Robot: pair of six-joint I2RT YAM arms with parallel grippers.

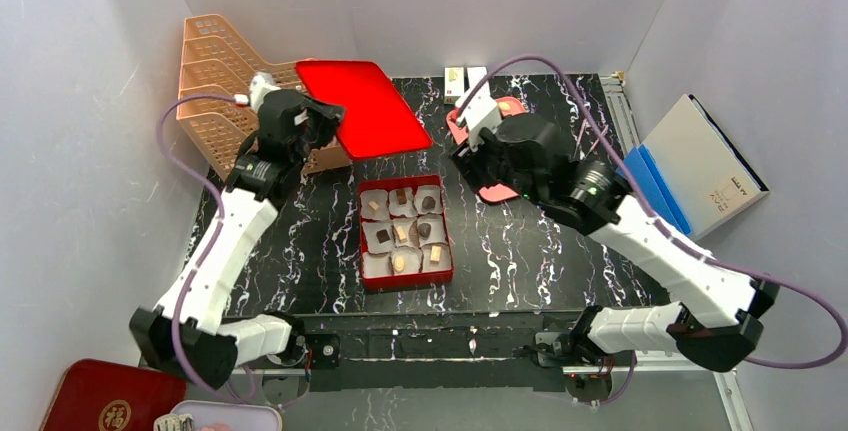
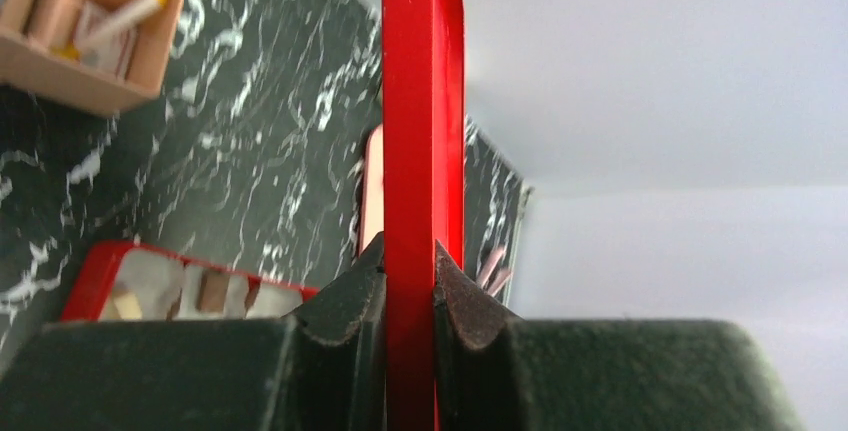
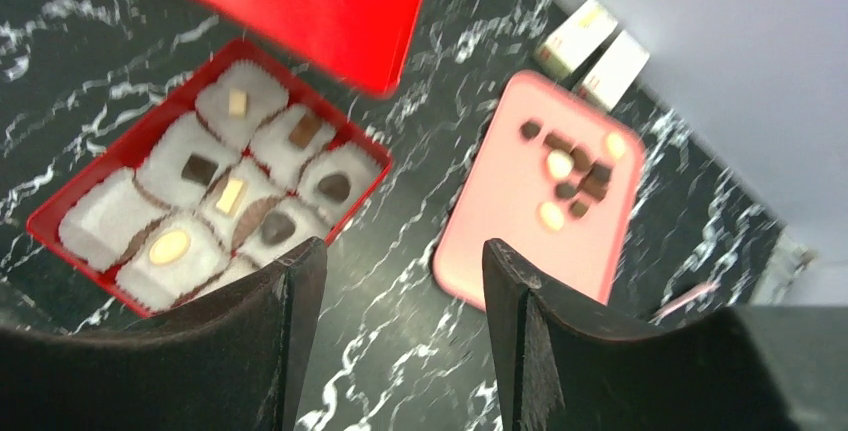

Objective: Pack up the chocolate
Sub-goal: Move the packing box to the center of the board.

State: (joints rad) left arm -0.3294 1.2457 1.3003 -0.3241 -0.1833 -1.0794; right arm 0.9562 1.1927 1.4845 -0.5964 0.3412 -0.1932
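A red box (image 1: pixel 364 251) sits mid-table, lined with white paper cups that hold several chocolates (image 1: pixel 402 234), dark and tan; it also shows in the right wrist view (image 3: pixel 60 213). More loose chocolates (image 3: pixel 570 176) lie on a pink tray (image 3: pixel 500 211), mostly hidden under the right arm in the top view (image 1: pixel 512 104). My left gripper (image 2: pixel 410 256) is shut on the edge of the red lid (image 1: pixel 360 106), holding it tilted above the table behind the box. My right gripper (image 3: pixel 400 271) is open and empty above the table between box and tray.
A tan wire rack (image 1: pixel 215 81) stands at back left. Two small white cartons (image 1: pixel 465 78) sit at the back, seen also in the right wrist view (image 3: pixel 590 46). A blue and grey case (image 1: pixel 700 166) lies at right. A dark red tin (image 1: pixel 90 396) sits at bottom left.
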